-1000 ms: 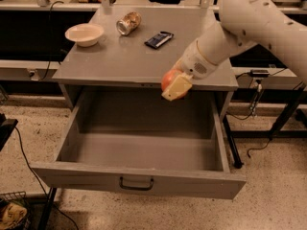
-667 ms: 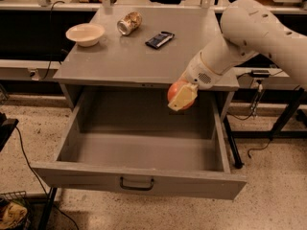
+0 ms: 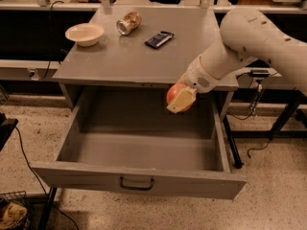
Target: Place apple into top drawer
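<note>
Fig. Apple transfer, hazard view.

- Left: white bowl (image 3: 84,33), dented can (image 3: 128,23) and dark flat packet (image 3: 159,39) on grey surface (image 3: 144,63). All well apart from hand; no hazard judged.
- Centre: top drawer (image 3: 96,174) open, handle (image 3: 136,183) at front centre.
- Right of centre: hand (image 3: 181,100) clamped around apple (image 3: 172,92), hanging above drawer's rear right part, just below surface edge, clear of drawer floor.
- Right: arm (image 3: 225,61) near surface's front edge.
- Risks:
  - Release at this height: apple may bounce or bruise.
  - Descent: arm may clip surface edge or drawer's right wall, jarring grip.
</note>
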Robot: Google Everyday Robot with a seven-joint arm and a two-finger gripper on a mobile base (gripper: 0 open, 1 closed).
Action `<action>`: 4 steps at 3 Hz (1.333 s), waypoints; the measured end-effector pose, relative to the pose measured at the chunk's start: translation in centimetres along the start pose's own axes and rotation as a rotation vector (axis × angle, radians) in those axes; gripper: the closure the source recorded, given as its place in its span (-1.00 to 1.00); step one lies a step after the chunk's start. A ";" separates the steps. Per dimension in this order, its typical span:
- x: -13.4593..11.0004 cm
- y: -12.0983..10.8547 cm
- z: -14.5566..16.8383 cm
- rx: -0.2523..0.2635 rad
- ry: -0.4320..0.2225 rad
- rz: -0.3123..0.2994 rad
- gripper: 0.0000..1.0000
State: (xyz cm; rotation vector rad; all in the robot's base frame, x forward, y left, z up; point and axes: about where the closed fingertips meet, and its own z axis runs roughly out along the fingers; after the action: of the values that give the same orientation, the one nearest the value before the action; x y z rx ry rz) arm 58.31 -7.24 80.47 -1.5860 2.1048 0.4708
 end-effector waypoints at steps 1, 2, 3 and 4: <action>0.5 1.4 2.7 0.021 -0.038 -0.038 1.00; 1.5 2.8 6.4 0.030 -0.071 -0.077 1.00; 2.5 3.8 9.1 0.024 -0.082 -0.095 1.00; 3.5 4.1 10.6 0.028 -0.095 -0.096 1.00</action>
State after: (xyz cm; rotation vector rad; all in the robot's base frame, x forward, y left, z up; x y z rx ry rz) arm 55.24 -3.37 69.64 -1.6078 1.9473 0.4724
